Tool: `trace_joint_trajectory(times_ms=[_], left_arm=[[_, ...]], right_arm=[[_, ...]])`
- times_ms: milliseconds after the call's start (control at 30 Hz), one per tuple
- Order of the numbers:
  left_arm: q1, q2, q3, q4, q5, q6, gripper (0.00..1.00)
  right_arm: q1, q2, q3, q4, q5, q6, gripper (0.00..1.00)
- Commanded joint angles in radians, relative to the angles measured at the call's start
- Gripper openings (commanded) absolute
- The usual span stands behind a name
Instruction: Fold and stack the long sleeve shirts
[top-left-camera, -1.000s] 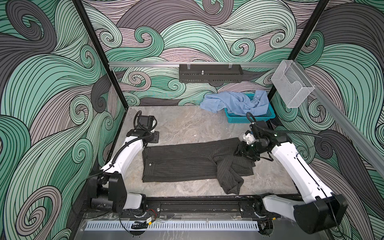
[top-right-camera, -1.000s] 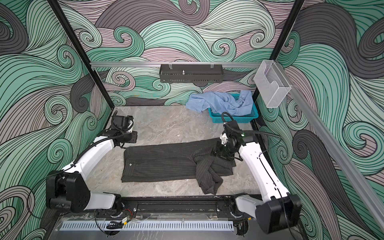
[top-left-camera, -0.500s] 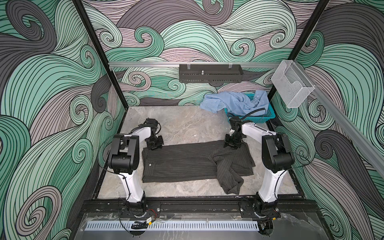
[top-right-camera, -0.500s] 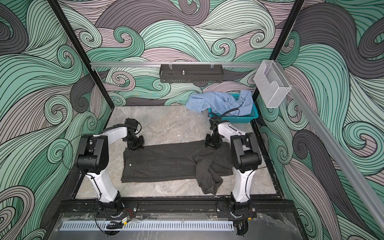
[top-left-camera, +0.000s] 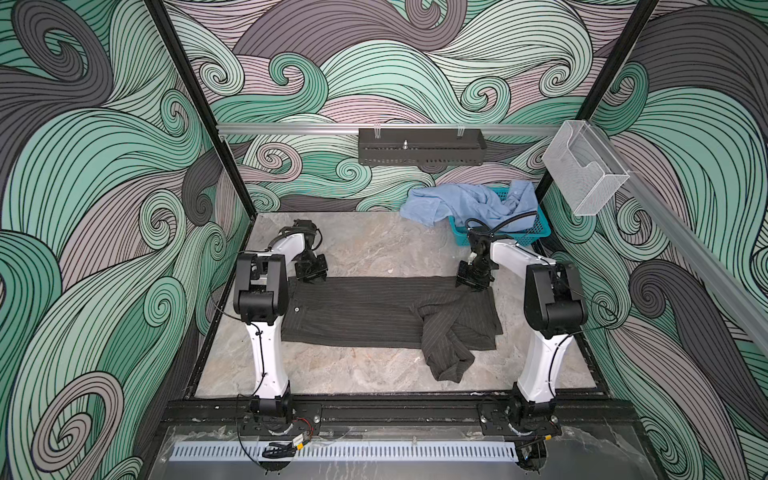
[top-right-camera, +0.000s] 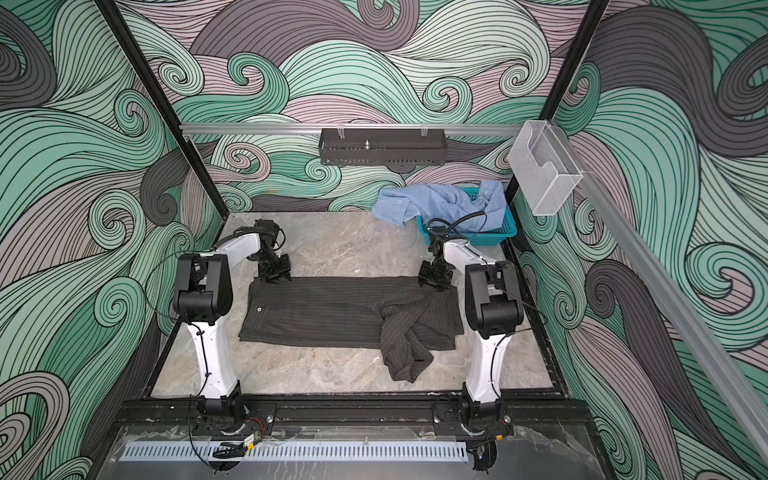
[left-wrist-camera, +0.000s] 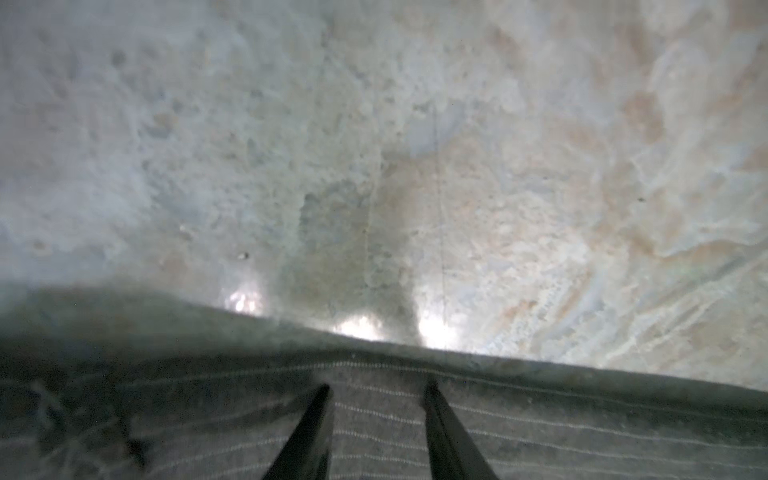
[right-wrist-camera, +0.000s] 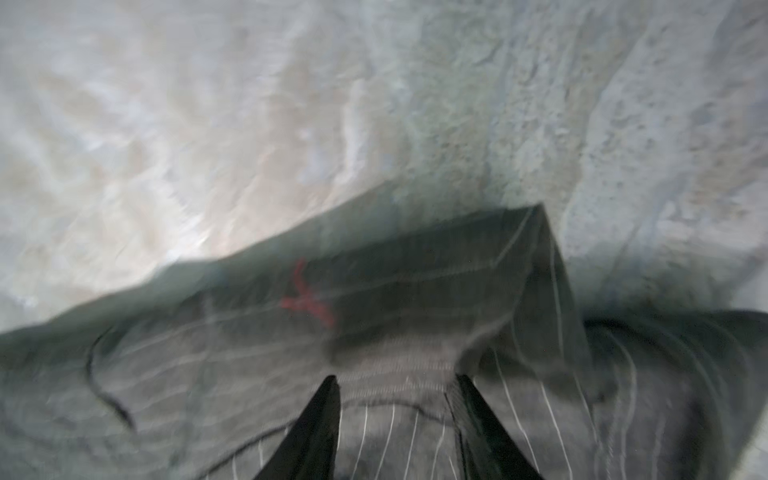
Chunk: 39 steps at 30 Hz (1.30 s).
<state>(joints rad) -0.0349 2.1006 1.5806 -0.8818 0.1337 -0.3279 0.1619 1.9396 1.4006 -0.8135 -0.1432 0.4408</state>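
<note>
While the grey shirt (top-left-camera: 365, 311) lies spread lengthwise across the middle of the tabletop (top-left-camera: 374, 245), both hands sit low at its far edge. In both top views the left hand (top-left-camera: 311, 272) is at the cloth's far left corner and the right hand (top-left-camera: 473, 280) at its far right corner, each pointing down; whether they touch the fabric I cannot tell. The left wrist view shows the left hand (left-wrist-camera: 377, 384) released, its dark fingers (left-wrist-camera: 307, 436) parted over flat pinstriped cloth just inside the hem. The right wrist view is blurred: the right hand (right-wrist-camera: 397, 378) also has its fingers (right-wrist-camera: 482, 436) apart with nothing visibly pinched, and past the tips a corner of the shirt stands folded up, bearing a small red mark (right-wrist-camera: 307, 299). At the shirt's right end the sleeves (top-left-camera: 449, 332) cross in a rumpled bunch, one trailing toward the front edge. A pale button (top-left-camera: 297, 309) shows near the left end. The blue shirt (top-left-camera: 469, 203) is crumpled in the far right corner, partly in the teal basket (top-left-camera: 536, 232) and partly spilling over its left rim onto the tabletop, well apart from the grey shirt.
</note>
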Motion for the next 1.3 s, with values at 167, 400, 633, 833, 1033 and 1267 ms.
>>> trace_joint_trajectory(times_ms=[167,400,633,833,1033,1267], left_arm=[[-0.033,-0.506,-0.194,-0.049,-0.003,0.032,0.56],[-0.031,-0.828,-0.45,-0.038,0.013,-0.062,0.55],[-0.03,-1.026,-0.551,-0.008,0.014,-0.091,0.55],[-0.028,-1.073,-0.535,-0.051,-0.019,-0.066,0.55],[-0.028,-1.078,-0.531,-0.055,-0.017,-0.056,0.55],[-0.028,-1.07,-0.528,-0.058,-0.015,-0.032,0.55]], right_arm=[[0.276,-0.47,-0.134,-0.219,0.149,-0.032,0.56],[0.657,-0.569,-0.269,-0.283,0.217,0.122,0.5],[0.809,-0.455,-0.355,-0.196,0.202,0.245,0.57],[0.827,-0.312,-0.376,-0.116,0.178,0.27,0.62],[0.8,-0.246,-0.347,-0.102,0.199,0.247,0.48],[0.68,-0.49,-0.329,-0.093,0.029,0.151,0.0]])
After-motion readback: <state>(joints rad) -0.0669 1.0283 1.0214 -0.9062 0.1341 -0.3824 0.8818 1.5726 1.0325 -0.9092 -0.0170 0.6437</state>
